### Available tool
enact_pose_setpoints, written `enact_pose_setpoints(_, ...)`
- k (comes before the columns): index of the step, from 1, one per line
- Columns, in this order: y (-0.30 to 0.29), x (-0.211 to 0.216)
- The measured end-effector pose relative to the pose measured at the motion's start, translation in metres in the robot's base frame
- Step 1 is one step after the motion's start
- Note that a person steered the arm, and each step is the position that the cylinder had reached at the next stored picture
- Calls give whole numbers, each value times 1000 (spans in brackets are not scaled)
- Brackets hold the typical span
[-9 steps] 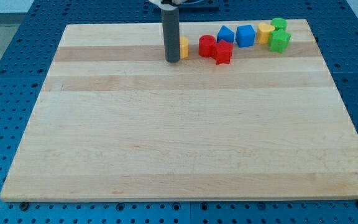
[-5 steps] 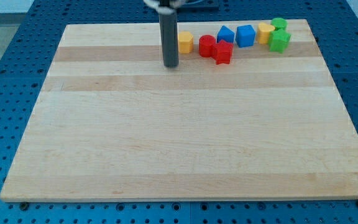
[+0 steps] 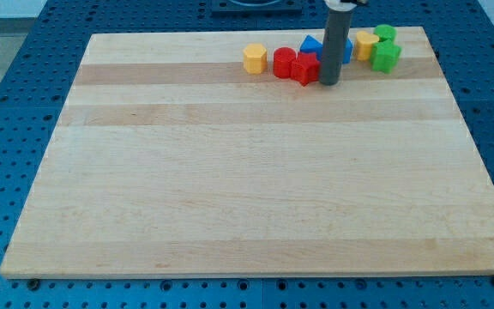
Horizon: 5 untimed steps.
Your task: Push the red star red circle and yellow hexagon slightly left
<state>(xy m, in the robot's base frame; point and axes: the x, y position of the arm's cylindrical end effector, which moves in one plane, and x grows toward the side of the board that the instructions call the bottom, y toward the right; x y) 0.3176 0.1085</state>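
Rod, no claw to report; my tip (image 3: 329, 82) touches red star (image 3: 306, 70) right side, red circle (image 3: 284, 63) and yellow hexagon (image 3: 255, 58) beyond. Approach step; next: short leftward push.

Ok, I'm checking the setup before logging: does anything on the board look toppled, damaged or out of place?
Nothing stands out. The yellow hexagon, red circle and red star sit flat near the view's top edge. My tip rests just to the right of the star. The wooden board looks unmarked.

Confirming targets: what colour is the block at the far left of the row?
Yellow: the yellow hexagon, clearest in the camera view.
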Motion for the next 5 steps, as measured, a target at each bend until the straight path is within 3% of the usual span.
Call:
enact_pose_setpoints(3,-46,-11)
enact_pose_setpoints(5,-47,-32)
